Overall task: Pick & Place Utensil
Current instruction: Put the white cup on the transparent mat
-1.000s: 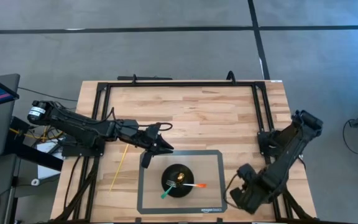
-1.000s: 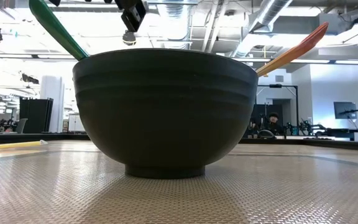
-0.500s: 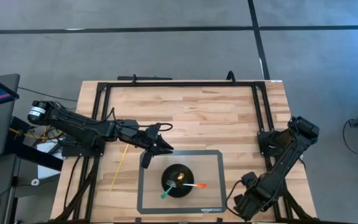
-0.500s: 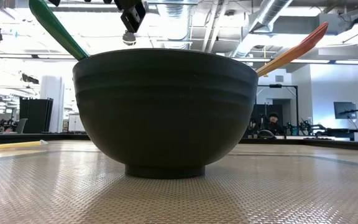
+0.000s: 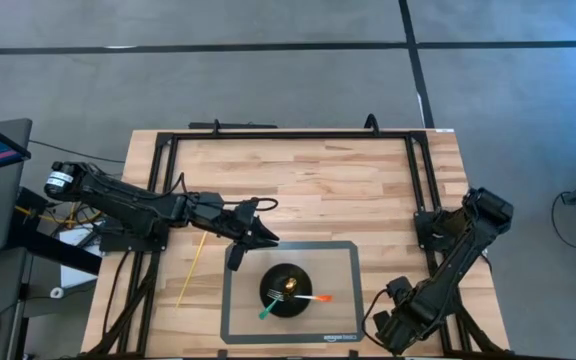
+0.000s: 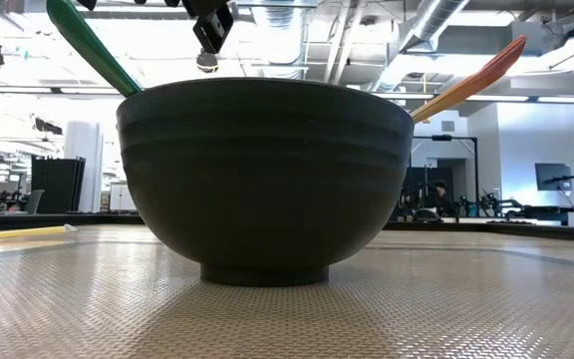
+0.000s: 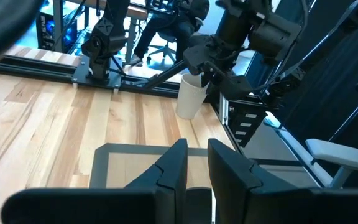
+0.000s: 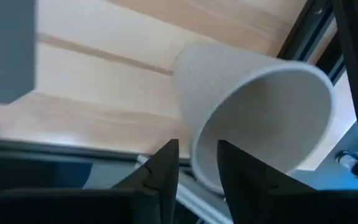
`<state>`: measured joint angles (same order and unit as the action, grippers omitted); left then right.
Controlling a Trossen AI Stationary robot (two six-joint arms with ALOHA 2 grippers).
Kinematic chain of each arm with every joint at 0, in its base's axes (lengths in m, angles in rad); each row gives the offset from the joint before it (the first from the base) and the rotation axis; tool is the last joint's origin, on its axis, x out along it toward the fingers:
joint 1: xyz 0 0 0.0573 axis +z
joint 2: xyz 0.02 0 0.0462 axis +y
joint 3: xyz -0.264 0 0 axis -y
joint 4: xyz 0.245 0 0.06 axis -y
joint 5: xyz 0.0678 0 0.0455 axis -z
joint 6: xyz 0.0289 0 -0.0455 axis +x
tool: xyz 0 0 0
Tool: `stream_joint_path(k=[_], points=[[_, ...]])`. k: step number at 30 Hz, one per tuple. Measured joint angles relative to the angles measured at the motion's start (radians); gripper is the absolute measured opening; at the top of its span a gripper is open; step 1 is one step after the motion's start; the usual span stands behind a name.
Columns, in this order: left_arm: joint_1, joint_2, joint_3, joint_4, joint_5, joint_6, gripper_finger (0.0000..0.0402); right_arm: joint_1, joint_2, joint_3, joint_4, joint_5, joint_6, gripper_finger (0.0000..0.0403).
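A black bowl stands on a grey mat. A green-handled fork and an orange utensil lean on the bowl's rim. A thin yellow stick lies flat on the wood to the bowl's left. My left gripper hovers beyond the bowl's far left, open by a narrow gap, with nothing between its fingers. My right gripper points down at the table's near right corner. It is open, one finger on either side of the rim of an upright white cup. My right gripper comes at the white cup's rim from above, one finger outside the wall and one over the mouth. I cannot tell whether either finger touches the cup. The cup stands upright on the table.
A black metal frame runs around the wooden tabletop. Bare wood lies between the mat's far edge and the frame. The right arm shows above the cup in the left wrist view. A seated person shows beyond the table.
My right gripper has gone down and toward the table's near edge at the near right corner, turning a little as it went. The bowl and the utensils have kept still.
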<state>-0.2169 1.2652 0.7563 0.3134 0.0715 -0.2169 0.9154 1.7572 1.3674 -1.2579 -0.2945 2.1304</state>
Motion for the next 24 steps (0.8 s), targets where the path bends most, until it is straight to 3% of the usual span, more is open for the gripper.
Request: stream_joint_path(k=[8, 14, 21, 24], points=[[0.0, 0.0, 0.0, 0.0, 0.0, 0.0, 0.0064, -0.009, 0.0, -0.071, 0.007, 0.007, -0.015, 0.0092], [0.0, 0.0, 0.0, 0.0, 0.0, 0.002, 0.0064, -0.018, -0.005, -0.071, 0.01, 0.007, -0.061, 0.0013], [0.0, 0.0, 0.0, 0.0, 0.0, 0.003, 0.0064, -0.058, -0.005, -0.033, 0.013, 0.011, -0.151, 0.0005], [0.0, 0.0, 0.0, 0.0, 0.0, 0.003, 0.0064, -0.084, -0.005, 0.023, -0.006, 0.081, -0.237, 0.0008]])
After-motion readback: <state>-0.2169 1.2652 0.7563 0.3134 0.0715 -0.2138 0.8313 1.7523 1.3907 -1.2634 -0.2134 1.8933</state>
